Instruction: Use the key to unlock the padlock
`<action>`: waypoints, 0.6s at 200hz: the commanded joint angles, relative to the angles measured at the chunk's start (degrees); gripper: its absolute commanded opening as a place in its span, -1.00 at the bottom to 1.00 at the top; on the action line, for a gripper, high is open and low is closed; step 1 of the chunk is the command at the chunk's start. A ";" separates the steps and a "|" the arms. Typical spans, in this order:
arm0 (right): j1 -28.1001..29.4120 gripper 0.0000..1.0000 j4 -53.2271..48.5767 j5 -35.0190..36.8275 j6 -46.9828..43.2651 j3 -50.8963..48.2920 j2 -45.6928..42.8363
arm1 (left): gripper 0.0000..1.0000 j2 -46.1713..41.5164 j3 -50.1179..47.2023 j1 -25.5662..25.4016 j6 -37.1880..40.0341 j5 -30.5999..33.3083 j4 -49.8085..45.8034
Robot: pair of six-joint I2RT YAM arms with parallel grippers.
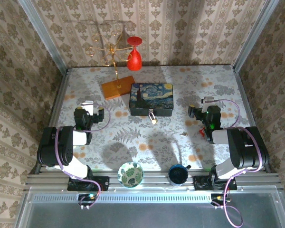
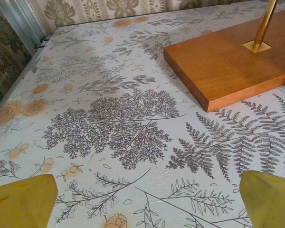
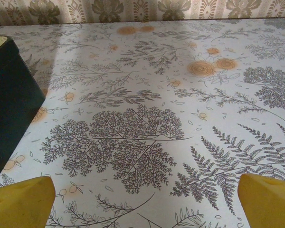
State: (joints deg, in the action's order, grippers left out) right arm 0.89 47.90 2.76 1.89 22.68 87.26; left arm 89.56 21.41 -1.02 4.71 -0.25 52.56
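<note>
The padlock (image 1: 152, 117) is a tiny metal lock hanging at the front of a painted blue box (image 1: 151, 99) in the middle of the table. I cannot make out the key for certain. A small red bit (image 1: 200, 132) lies beside the right arm, too small to identify. My left gripper (image 1: 89, 109) stands open left of the box, with yellow fingertips (image 2: 21, 202) wide apart over bare tablecloth. My right gripper (image 1: 204, 110) stands open right of the box, and its fingertips (image 3: 268, 199) have nothing between them. The box's dark side (image 3: 9, 95) shows at the left of the right wrist view.
A wooden base (image 1: 118, 87) with a brass pole (image 2: 263, 23) carries a rack with a red glass (image 1: 134, 56) behind the box. A patterned bowl (image 1: 130, 174) and a dark mug (image 1: 179, 174) sit at the near edge. Wallpapered walls enclose the table.
</note>
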 commanded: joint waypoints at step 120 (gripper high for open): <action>2.94 1.00 -39.01 11.63 9.27 10.69 -17.09 | 1.00 -27.91 0.54 -7.45 -12.67 7.82 -20.82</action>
State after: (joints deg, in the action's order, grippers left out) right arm 1.41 20.86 9.19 8.58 30.83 73.01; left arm 65.10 21.41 -6.46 -0.58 6.09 37.26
